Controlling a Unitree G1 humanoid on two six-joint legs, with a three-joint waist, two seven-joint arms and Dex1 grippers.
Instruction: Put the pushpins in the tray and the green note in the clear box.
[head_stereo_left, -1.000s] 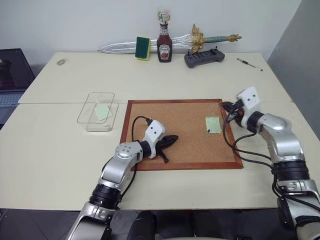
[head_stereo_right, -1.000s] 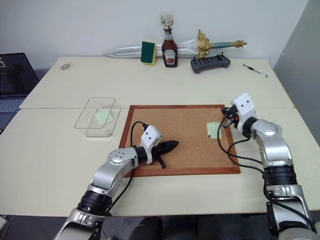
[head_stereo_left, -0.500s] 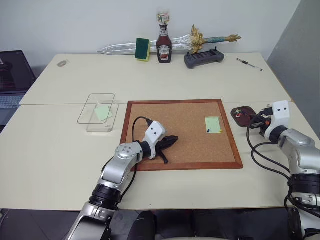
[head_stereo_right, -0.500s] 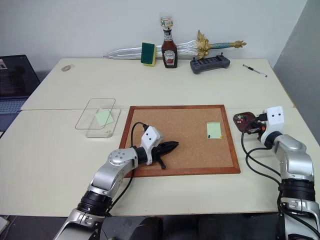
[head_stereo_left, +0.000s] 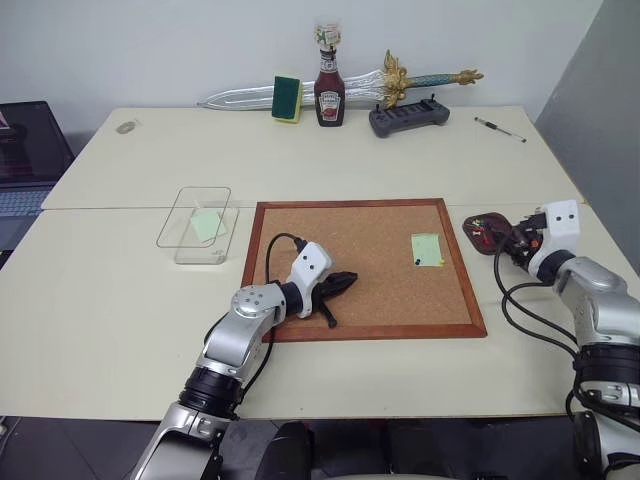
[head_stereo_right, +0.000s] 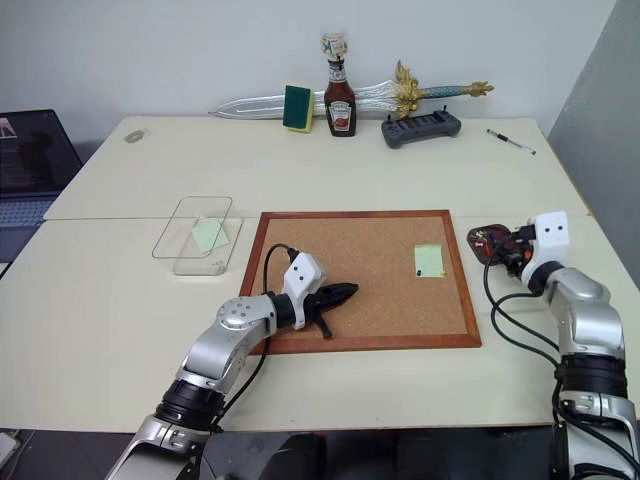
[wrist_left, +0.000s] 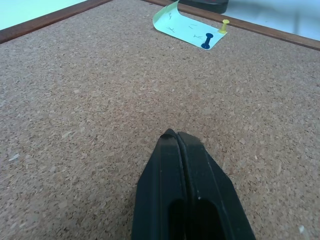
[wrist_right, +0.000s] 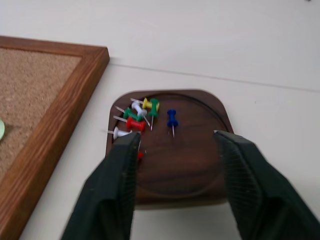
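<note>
Hovering right gripper (wrist_right: 175, 145): fingers spread wide over the tray, nothing between them, at the corkboard's 3 o'clock side in the head views.
Tray (wrist_right: 200, 165): dark reddish-brown dish on the table just beside the corkboard's right frame; the right fingers (wrist_right: 117, 175) hang open over its inside.
Pushpins in tray: a cluster of green, yellow, white and red pins (wrist_right: 136, 115) toward the dish's corkboard side, and a blue pin (wrist_right: 172, 119) lying apart nearer the middle; another bit of red shows by the left-hand finger.
Left gripper (wrist_left: 176, 137): fingers pressed together, holding nothing, tip low over bare cork near the board's middle.
Corkboard (head_stereo_left: 340, 235): wood-framed, lying flat at the table's centre.
Green note (head_stereo_left: 426, 249): on the cork toward 3 o'clock, one edge curling up in the left wrist view.
Pins on note: a dark blue pin (wrist_left: 206, 40) and a yellow one (wrist_left: 223, 26) at its near corner.
Clear box (head_stereo_left: 195, 225): at 9 o'clock of the corkboard, just off its frame, with a pale green sheet (head_stereo_left: 207, 224) inside.
Table back edge, 12 o'clock: toy sword (head_stereo_left: 340, 85), sponge (head_stereo_left: 286, 97), ketchup bottle (head_stereo_left: 329, 85), a dark controller (head_stereo_left: 408, 117) and a pen (head_stereo_left: 499, 129).
</note>
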